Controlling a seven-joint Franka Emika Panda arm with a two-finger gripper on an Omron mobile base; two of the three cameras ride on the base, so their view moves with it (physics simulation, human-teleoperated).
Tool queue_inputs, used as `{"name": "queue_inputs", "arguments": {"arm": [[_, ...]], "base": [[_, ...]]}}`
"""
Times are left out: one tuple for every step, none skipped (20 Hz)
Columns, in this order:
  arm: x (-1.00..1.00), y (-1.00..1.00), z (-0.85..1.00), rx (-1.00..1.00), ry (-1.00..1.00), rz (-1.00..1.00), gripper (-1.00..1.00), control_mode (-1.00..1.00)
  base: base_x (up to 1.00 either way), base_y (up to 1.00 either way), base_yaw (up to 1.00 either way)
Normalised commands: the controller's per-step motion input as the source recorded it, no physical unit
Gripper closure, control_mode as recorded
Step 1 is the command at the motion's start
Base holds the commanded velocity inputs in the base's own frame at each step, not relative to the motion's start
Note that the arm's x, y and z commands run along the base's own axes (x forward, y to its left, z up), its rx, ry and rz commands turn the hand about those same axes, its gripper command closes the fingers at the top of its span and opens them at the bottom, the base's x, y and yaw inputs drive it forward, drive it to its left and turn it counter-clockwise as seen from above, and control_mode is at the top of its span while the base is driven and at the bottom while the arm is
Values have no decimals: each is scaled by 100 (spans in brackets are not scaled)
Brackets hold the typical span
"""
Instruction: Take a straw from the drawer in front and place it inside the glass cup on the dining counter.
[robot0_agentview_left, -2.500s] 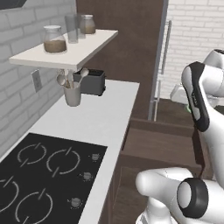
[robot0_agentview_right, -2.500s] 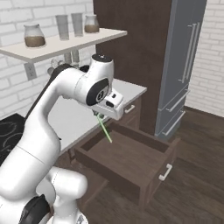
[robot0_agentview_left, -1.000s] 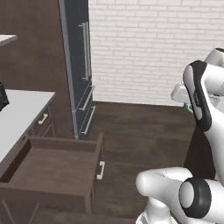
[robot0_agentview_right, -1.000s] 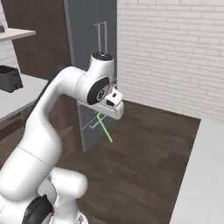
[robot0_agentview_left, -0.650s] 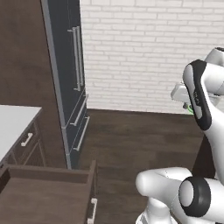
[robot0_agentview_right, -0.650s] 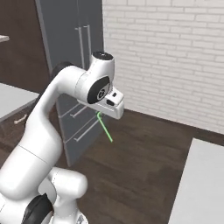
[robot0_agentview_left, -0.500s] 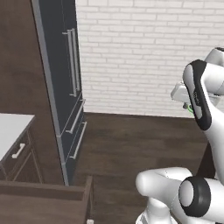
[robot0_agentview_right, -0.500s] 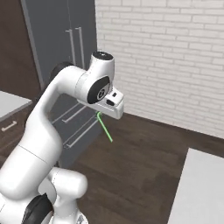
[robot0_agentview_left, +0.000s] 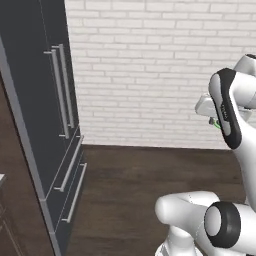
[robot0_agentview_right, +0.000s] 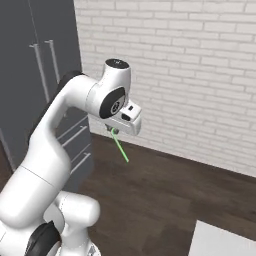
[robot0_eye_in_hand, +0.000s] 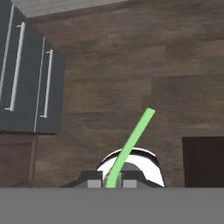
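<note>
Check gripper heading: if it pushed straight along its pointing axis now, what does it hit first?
Probably the dark wood floor. The gripper, shut on the straw, points down at bare floor beside the dark cabinet; the straw tip would touch first. Depth is unclear.

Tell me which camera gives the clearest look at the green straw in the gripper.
The hand view: the straw runs as a long green stick up from between the shut gripper over the dark wood floor. The right base view shows it thinner, slanting down below the hand. The left base view shows just a green speck behind the arm.
</note>
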Motion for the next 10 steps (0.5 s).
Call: {"name": "queue_inputs", "arguments": {"arm": [[0, 0, 0, 0, 0, 0, 100, 100], [0, 0, 0, 0, 0, 0, 100, 100], [0, 0, 0, 0, 0, 0, 100, 100], [0, 0, 0, 0, 0, 0, 100, 100], [0, 0, 0, 0, 0, 0, 100, 100], [0, 0, 0, 0, 0, 0, 100, 100], [0, 0, 0, 0, 0, 0, 100, 100], [0, 0, 0, 0, 0, 0, 100, 100], [0, 0, 0, 0, 0, 0, 100, 100], [0, 0, 0, 0, 0, 0, 100, 100]], "base": [[100, -30, -16], [100, -31, -18], [100, -31, -20], [100, -31, -23], [100, -30, -25], [100, -29, -27], [100, -26, -30], [100, -21, -33], [100, -19, -35], [100, -15, -39]]}}
